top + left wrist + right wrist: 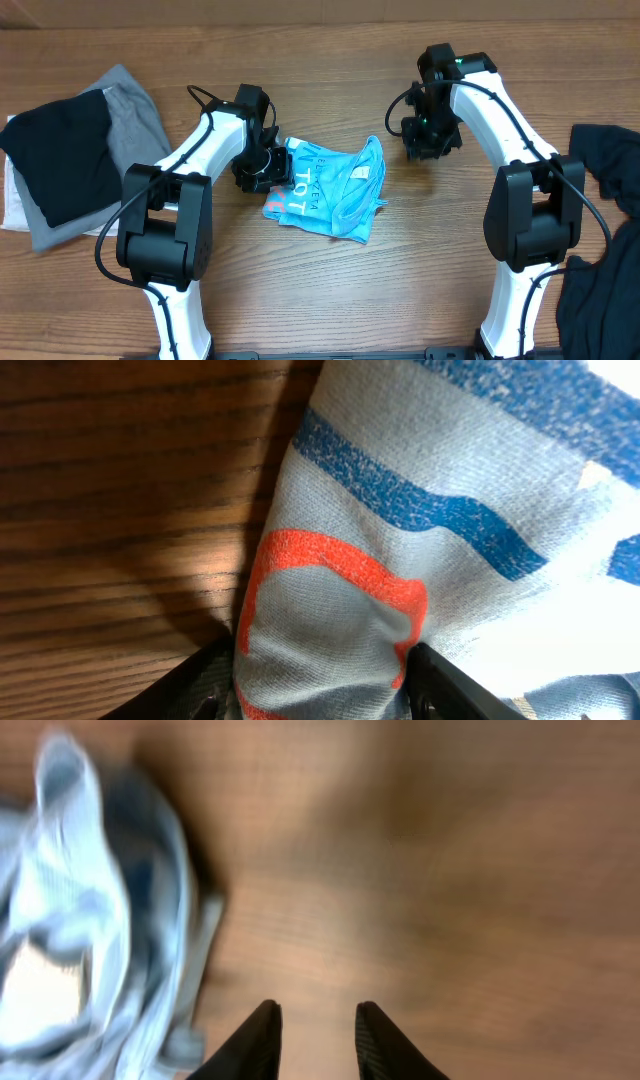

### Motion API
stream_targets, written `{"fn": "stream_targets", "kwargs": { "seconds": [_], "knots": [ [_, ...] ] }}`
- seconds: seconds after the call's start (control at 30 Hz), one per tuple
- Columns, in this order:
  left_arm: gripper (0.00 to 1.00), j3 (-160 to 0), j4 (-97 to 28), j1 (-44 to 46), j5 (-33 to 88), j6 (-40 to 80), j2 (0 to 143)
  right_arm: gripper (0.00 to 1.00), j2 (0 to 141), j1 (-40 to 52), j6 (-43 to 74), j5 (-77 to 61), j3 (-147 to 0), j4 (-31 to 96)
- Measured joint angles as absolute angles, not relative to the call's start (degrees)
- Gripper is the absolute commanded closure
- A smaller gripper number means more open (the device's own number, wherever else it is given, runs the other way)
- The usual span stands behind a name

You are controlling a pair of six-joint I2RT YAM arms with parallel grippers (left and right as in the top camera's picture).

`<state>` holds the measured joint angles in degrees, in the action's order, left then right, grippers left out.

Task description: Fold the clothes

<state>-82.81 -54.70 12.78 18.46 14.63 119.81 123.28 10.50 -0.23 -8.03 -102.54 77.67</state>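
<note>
Fabric sat loose between my part-open left jaws: the sky-blue T-shirt [335, 190], crumpled mid-tabletop [400, 270]. My right jaws stood slightly apart, holding nothing, just beside the shirt's right edge. Black and grey clothes [70, 155] lay far left, dark ones [600, 180] far right.

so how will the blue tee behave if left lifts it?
Probably floppy: the blue tee lies crumpled in folds, so it should drape from the left fingers rather than hold shape. Likely light: the knit looks thin in the left wrist view. Slip seems likely unless the fingers close first: cloth is loose between them.
</note>
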Motion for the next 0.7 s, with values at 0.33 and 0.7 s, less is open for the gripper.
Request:
{"fn": "stream_targets", "kwargs": {
  "seconds": [0.33,0.7],
  "knots": [
    [0.4,-82.8,-54.7,12.8,18.5,14.6,119.8,0.68,119.4,16.2,-2.0,-13.7,-102.5,81.2],
    [0.4,-82.8,-54.8,12.8,18.5,14.6,119.8,0.67,117.9,23.4,0.9,-18.6,-94.1,78.4]
  ]
}}
